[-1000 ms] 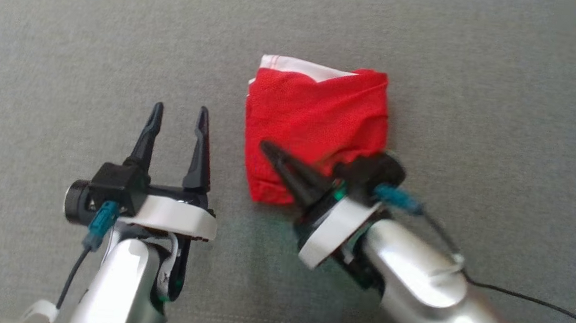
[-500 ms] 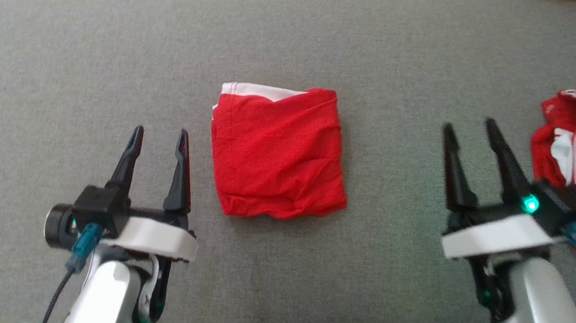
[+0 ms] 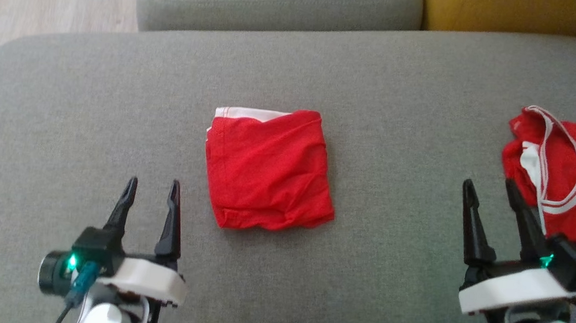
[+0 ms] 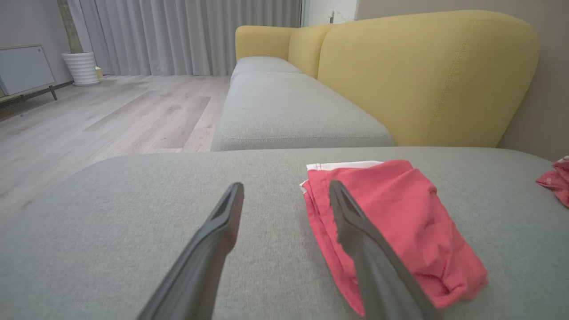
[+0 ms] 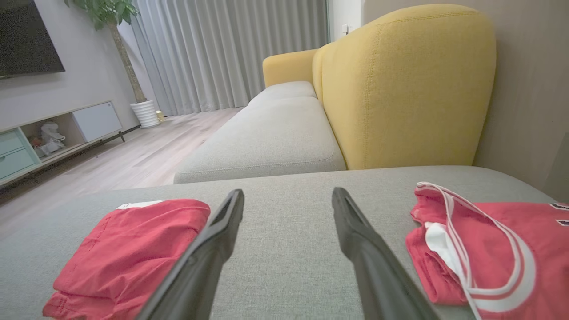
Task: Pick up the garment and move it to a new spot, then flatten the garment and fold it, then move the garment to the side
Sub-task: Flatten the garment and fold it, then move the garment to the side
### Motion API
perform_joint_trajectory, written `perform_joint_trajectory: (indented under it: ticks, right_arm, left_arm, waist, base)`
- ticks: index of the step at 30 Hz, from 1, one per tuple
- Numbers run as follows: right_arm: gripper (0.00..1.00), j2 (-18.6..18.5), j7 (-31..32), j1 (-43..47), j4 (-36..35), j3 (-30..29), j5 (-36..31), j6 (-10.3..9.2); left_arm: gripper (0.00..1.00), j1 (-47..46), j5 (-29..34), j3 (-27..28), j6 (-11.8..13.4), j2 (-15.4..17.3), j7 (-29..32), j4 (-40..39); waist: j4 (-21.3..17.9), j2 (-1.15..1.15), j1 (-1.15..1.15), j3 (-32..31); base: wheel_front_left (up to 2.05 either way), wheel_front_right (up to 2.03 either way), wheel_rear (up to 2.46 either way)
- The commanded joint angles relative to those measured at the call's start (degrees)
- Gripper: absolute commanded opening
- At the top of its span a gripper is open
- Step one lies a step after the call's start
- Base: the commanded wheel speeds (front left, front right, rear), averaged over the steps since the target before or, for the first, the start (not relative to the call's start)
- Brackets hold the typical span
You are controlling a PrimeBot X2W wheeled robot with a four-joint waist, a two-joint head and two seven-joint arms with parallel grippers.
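Red fabric garment (image 3: 269, 170), folded into a rough square with a white band showing along its far edge, lies flat in the middle of the grey upholstered sofa seat (image 3: 398, 103), touched by neither gripper. The left gripper (image 3: 153, 185) hovers near its left side, fingers spread wide and holding nothing. The right gripper (image 3: 489, 185) stands well apart to the right, fingers equally wide and empty, just beside a crumpled red jersey with white trim (image 3: 566, 171). A yellow cushioned backrest (image 3: 506, 12) rises behind the seat.
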Motion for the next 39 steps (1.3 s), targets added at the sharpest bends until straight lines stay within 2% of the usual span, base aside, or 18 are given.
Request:
perform_joint_trajectory:
  ticks: [1, 12, 39]
  right_arm:
    - [1.0, 0.1, 0.3, -0.4, -2.7, 1.1, -0.6, 0.39]
    - [1.0, 0.5, 2.0, 2.7, -4.8, 1.1, -0.9, 0.39]
    - [1.0, 0.6, 2.4, 2.4, -5.0, 0.9, -0.6, 0.39]
  left_arm:
    - [1.0, -0.8, -0.3, 2.2, 0.3, 1.2, 0.2, -1.5]
    - [1.0, 3.0, -0.7, 2.5, 2.0, 2.0, 1.6, -2.7]
    - [1.0, 1.3, -1.2, 1.6, 2.7, 2.2, 1.2, -3.1]
  waist:
    - [-0.3, 0.0, 0.0, -1.1]
    - [-0.1, 0.0, 0.0, -3.1]
    - [1.6, 0.0, 0.0, -1.6]
  base:
    - [0.0, 0.0, 0.0]
    - [0.0, 0.0, 0.0]
    - [0.0, 0.0, 0.0]
